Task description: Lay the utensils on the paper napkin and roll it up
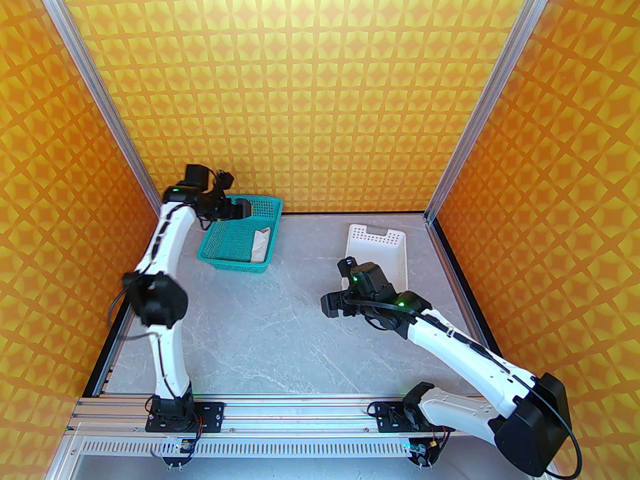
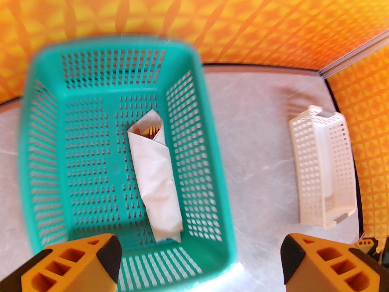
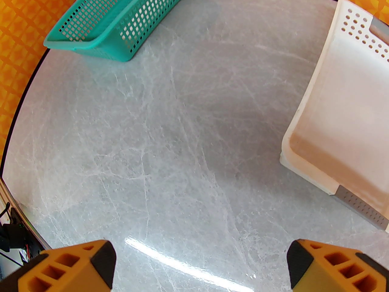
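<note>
Thin white paper napkin (image 2: 156, 175) rolled around tan wooden utensils (image 2: 150, 130), lying in teal perforated plastic basket (image 2: 194, 163) centre-left of frame; left gripper (image 2: 200, 257) and right gripper (image 3: 200, 260) both spread wide, empty; task looks finished

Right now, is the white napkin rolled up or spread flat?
Rolled up: the paper napkin lies bundled in the teal basket, utensils peeking out.

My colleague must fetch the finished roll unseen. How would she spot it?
Look to the teal plastic basket at the table's far left. Inside, beside its right wall, lies a white rolled paper napkin. Tan wooden utensil tips poking from one end set it apart.
</note>
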